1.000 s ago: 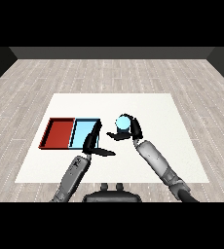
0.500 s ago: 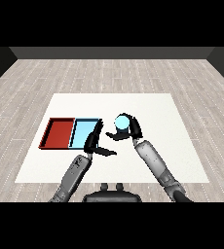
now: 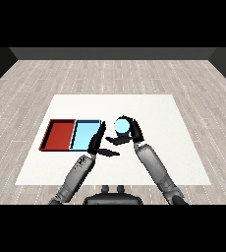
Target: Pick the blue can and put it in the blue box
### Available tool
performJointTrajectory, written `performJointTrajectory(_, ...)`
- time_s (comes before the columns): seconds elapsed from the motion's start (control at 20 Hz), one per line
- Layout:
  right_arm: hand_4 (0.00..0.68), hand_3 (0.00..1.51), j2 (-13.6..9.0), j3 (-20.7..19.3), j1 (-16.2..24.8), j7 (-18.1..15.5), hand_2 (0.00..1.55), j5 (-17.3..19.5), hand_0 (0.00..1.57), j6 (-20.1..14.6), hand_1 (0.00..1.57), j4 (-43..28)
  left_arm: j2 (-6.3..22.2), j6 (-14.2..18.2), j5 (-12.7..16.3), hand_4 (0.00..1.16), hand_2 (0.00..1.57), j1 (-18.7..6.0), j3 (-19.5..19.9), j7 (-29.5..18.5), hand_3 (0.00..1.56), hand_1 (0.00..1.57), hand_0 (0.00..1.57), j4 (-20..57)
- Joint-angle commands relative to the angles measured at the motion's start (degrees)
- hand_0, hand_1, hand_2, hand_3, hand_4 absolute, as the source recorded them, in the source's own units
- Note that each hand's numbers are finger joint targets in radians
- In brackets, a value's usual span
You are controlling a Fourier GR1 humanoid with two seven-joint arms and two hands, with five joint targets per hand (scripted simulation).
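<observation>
Right hand carries the blue can

The right hand (image 3: 129,132) curls round the blue can (image 3: 121,126), just right of the blue tray (image 3: 85,134). Left hand (image 3: 98,142) is open beside it. Next, move left and let go.

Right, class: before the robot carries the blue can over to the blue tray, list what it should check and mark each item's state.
1. Right robot hand curled round the blue can: ok.
2. Can lifted off the table: cannot tell.
3. Light blue tray holds nothing: ok.
4. Path to the tray free: not ok, the left robot hand lies between can and tray, at the tray's right edge.
5. Red tray beyond the blue one, not in the way: ok.
</observation>
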Motion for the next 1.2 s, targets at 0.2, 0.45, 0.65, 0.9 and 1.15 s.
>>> performJointTrajectory(0.2,0.588,1.39,3.34,-3.64,-1.67,1.89,1.45,2.67,1.47,3.51,1.47,-0.6,-0.01,-0.22,0.9,0.0,0.0,-4.46,1.64,0.56,0.0,0.0,0.0,4.74)
performJointTrajectory(0.45,0.57,1.38,3.22,-2.4,2.93,-0.26,1.46,3.85,1.49,4.83,1.49,-1.36,-0.01,5.32,3.5,0.0,0.0,-6.14,-4.2,2.69,0.0,0.0,0.0,4.86)
performJointTrajectory(0.65,0.552,1.38,4.49,-0.2,-2.26,3.87,1.45,5.13,1.5,2.25,1.5,-0.62,-0.01,3.72,3.82,0.0,0.0,-7.77,-1.03,3.09,0.0,0.0,0.0,6.12)
performJointTrajectory(0.9,0.542,1.38,4.5,1.89,-0.38,-2.97,1.46,3.29,1.49,0.93,1.49,4.78,-0.01,5.13,6.86,0.0,0.0,-6.97,-6.24,-4.07,0.0,0.0,0.0,9.75)
performJointTrajectory(1.15,0.559,1.38,4.51,6.27,-1.68,-1.14,1.45,1.91,1.34,-2.91,1.34,2.88,-0.01,3.36,7.07,0.0,0.0,-7.37,-4.25,-1.15,0.0,0.0,0.0,5.41)
